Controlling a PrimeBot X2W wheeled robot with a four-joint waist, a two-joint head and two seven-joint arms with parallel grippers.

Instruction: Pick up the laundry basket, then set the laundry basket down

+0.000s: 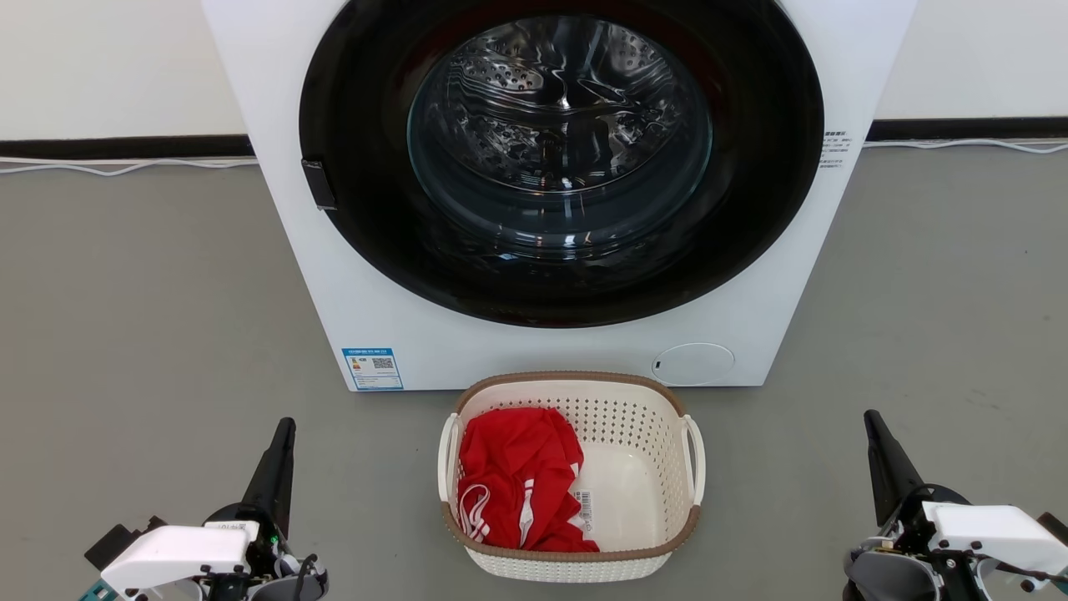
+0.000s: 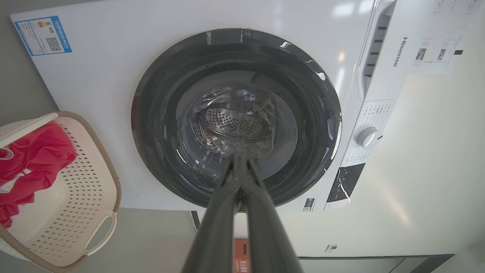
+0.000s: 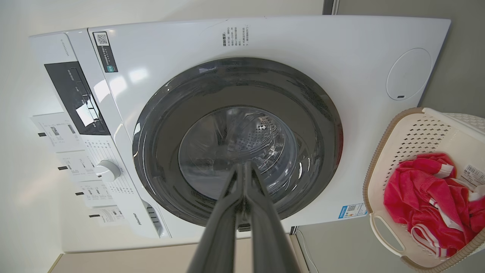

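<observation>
The laundry basket (image 1: 634, 434) stands on the grey floor just in front of the washing machine: cream-white, perforated walls, brown rim band, a white loop handle on each side. A red garment with white stripes (image 1: 517, 480) lies in its left half, beside a barcode sticker. My left gripper (image 1: 285, 426) is shut and empty, low at the left, well clear of the basket's left handle. At the lower right my right gripper (image 1: 869, 417) is shut and empty too, apart from the right handle. The wrist views catch the basket (image 2: 75, 212) (image 3: 416, 136) at their edges, past the closed fingers (image 2: 227, 197) (image 3: 227, 204).
The white washing machine (image 1: 784, 275) with its dark round glass door (image 1: 559, 159) rises directly behind the basket. Grey floor (image 1: 150, 317) spreads to both sides. A white cable (image 1: 125, 167) runs along the wall's dark baseboard.
</observation>
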